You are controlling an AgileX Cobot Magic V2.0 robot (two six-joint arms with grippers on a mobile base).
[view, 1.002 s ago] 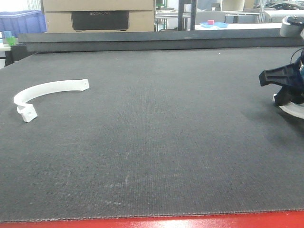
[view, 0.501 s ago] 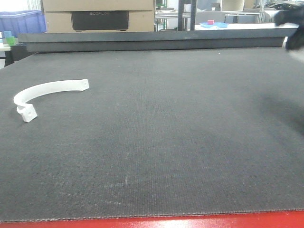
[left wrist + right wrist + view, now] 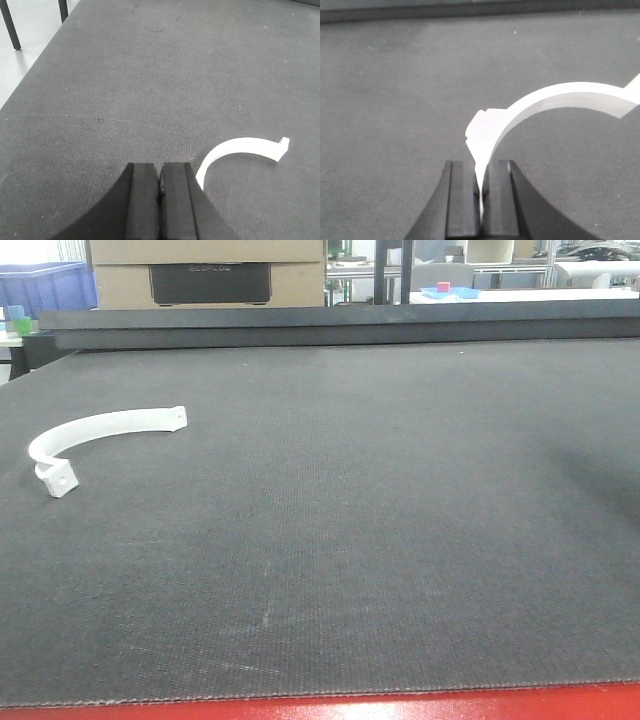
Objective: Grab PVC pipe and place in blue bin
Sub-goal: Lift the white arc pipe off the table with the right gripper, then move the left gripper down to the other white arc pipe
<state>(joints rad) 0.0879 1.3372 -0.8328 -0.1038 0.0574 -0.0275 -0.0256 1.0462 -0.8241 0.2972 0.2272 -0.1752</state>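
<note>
Blue bin (image 3: 45,285): far left, behind the surface (image 3: 400,490) and off it. You will likely have to carry each pipe well back to reach it.
Loose pipe (image 3: 100,426): white curved piece, flat on the left of the surface with one end toward the front and the other pointing right. Nothing touches it. Lying flat, it offers only a thin edge for a grasp from above.
Left pincer (image 3: 160,175): pads pressed together with nothing between them. It hangs just short of the loose pipe's near end, so you must spread it before going down.
Box (image 3: 200,270): cardboard, behind the surface, right of the bin. It plays no part in the task.
Right pincer (image 3: 481,180): clamped on the tab end of a second pipe and out of the front view.
Held pipe (image 3: 560,97): the arc sweeps up and right from the pads. Gripped at one end, it may swing, so move gently. You cannot tell its height above the surface.
</note>
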